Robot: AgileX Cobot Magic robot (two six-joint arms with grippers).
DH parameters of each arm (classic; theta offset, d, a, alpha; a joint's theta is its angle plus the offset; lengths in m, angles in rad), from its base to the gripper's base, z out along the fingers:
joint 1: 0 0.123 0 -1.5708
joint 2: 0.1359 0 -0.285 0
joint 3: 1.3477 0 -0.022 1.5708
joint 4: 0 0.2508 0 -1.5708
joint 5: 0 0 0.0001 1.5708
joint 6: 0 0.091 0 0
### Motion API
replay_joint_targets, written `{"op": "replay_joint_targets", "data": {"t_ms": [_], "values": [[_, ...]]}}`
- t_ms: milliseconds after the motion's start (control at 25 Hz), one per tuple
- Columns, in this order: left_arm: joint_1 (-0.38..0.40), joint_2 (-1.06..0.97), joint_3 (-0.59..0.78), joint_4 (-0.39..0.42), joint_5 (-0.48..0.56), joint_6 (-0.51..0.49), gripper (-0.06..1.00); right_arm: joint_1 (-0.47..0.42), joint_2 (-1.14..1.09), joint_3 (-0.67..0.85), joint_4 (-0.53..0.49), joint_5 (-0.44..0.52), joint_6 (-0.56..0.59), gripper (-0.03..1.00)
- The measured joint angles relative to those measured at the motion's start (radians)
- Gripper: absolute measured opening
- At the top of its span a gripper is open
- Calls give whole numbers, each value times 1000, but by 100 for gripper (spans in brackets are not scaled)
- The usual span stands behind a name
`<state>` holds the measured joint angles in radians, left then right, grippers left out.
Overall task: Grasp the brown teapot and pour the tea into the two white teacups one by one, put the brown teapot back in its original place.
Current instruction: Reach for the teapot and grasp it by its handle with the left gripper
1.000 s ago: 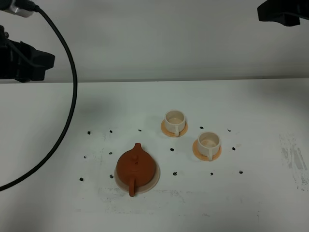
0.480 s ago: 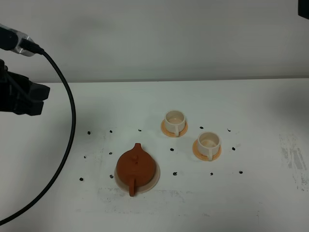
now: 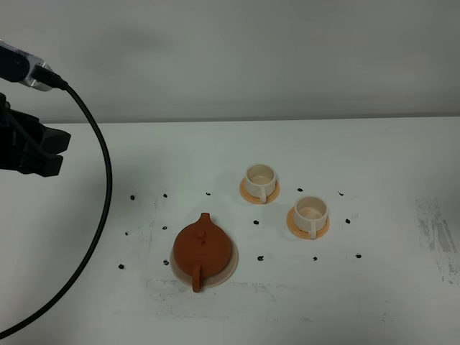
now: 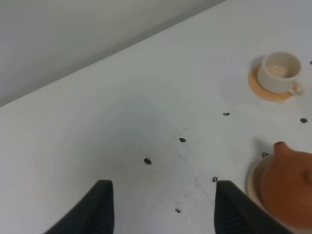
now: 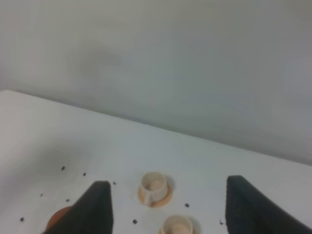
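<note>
The brown teapot (image 3: 202,246) sits on its pale beige disc, the original place (image 3: 231,264), at front centre, handle toward the front. The two white teacups (image 3: 259,178) (image 3: 312,211) stand on orange saucers to its right. No tea shows in them. My left gripper (image 3: 49,151) hovers at the far left, open and empty, well away from the teapot. In the left wrist view the left gripper (image 4: 163,207) frames bare table, with the teapot (image 4: 290,187) and one teacup (image 4: 279,72) off to one side. The right gripper (image 5: 168,184) is open, high up and off to the right of both teacups (image 5: 154,184) (image 5: 176,225).
Small black marks (image 3: 259,257) dot the white table (image 3: 388,158) around the tea set. A black cable (image 3: 106,180) loops from the left arm down across the table's left side. A scuffed grey patch (image 3: 438,233) lies at the right edge.
The right arm has drawn up and out of the exterior view at top right. The left arm has sunk a little and shifted left. Teapot and cups have stayed put.
</note>
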<state>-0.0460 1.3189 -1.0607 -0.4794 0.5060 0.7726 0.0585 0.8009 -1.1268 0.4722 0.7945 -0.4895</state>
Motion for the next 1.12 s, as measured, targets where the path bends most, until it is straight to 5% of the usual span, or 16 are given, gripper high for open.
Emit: {"op": "replay_joint_targets", "data": {"t_ms": [480,760,1120], "values": [[-40,0,0,73,41,-15,45,0,-400,298,-36,179,75,52],[-105,0,0,168,90,-151,40,0,-600,389,-160,252,187,52],[-194,0,0,188,200,-341,39,0,-736,484,-224,307,233,52]]}}
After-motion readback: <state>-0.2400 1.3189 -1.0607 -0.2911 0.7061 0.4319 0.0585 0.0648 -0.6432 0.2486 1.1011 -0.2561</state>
